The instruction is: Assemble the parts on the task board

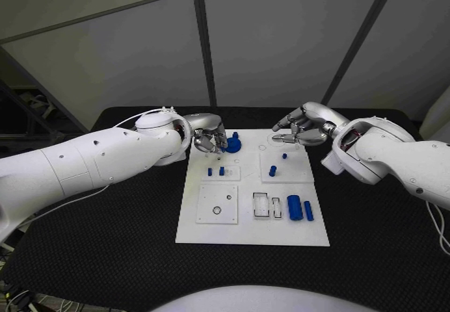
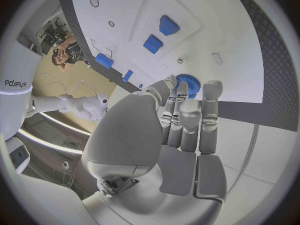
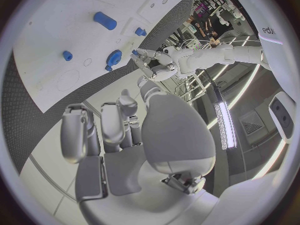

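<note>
The white task board (image 1: 251, 227) lies mid-table. A blue gear (image 1: 233, 145) sits at its far left corner, also seen as the gear (image 2: 186, 84) and the gear (image 3: 114, 58). My left hand (image 1: 208, 138) hovers just left of it, fingers nearly closed, fingertips (image 2: 212, 88) close beside the gear; I cannot tell whether they touch it. My right hand (image 1: 302, 129) hangs over the board's far right corner with nothing in it. Small blue pegs (image 1: 216, 172) and a taller peg (image 1: 273, 171) stand mid-board. Two blue cylinders (image 1: 300, 208) lie at the near right.
A raised white block (image 1: 218, 205) with small holes sits on the board's near left, and a slotted recess (image 1: 266, 206) lies beside the cylinders. Black matting (image 1: 112, 247) surrounds the board on all sides.
</note>
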